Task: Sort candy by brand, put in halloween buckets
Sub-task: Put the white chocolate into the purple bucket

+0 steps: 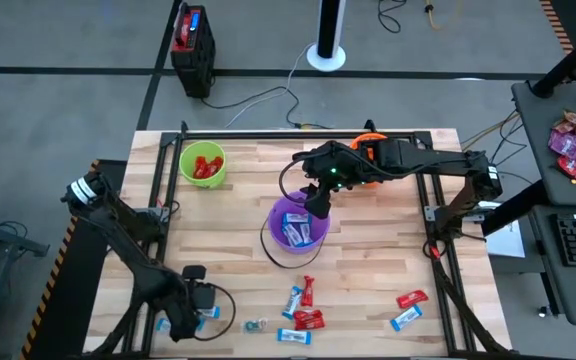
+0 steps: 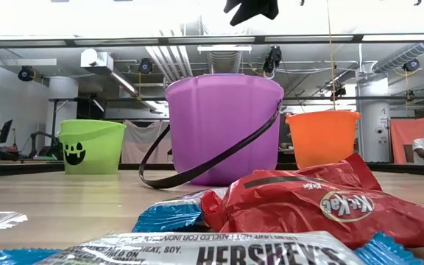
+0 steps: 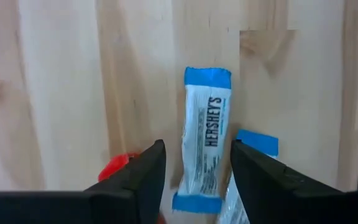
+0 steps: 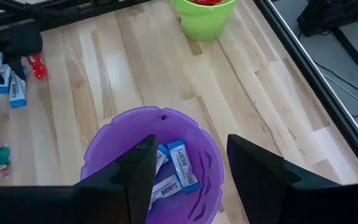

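My left gripper (image 3: 197, 145) stands open at the table's near left, pointing down. Its fingers flank a blue and white Hershey's candy (image 3: 204, 155) that lies flat on the wood without touching it. A second blue and white piece (image 3: 253, 144) and a red piece (image 3: 118, 165) lie close by. My right gripper (image 4: 188, 177) hangs open above the purple bucket (image 1: 298, 230), which holds blue and white candy (image 4: 182, 165). The green bucket (image 1: 203, 163) holds red candy. The orange bucket (image 2: 322, 136) stands behind the purple one, mostly hidden under my right arm in the high view.
Loose red and blue and white candy (image 1: 306, 305) lies near the table's front middle, with two more pieces (image 1: 408, 308) to the right and a small green piece (image 1: 256, 325). A black frame (image 1: 308, 133) rims the table. Bare wood lies between the green bucket and my left arm.
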